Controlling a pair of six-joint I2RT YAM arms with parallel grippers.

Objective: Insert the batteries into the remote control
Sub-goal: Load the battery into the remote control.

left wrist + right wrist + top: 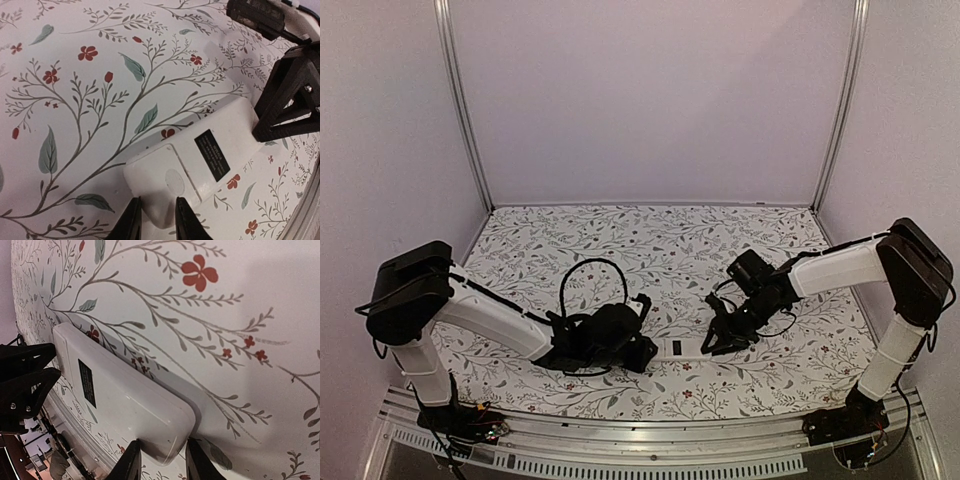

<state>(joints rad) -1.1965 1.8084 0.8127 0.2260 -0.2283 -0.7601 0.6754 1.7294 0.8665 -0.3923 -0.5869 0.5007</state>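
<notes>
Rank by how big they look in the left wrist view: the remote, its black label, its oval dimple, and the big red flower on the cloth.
1. remote control
2. black label
3. oval dimple and red flower: these look about alike, so they are left unranked.

The remote control (165,185) is plain white with a black label (212,156). The counter (75,125) is white, patterned with grey-green leafy twigs and red flowers.
</notes>
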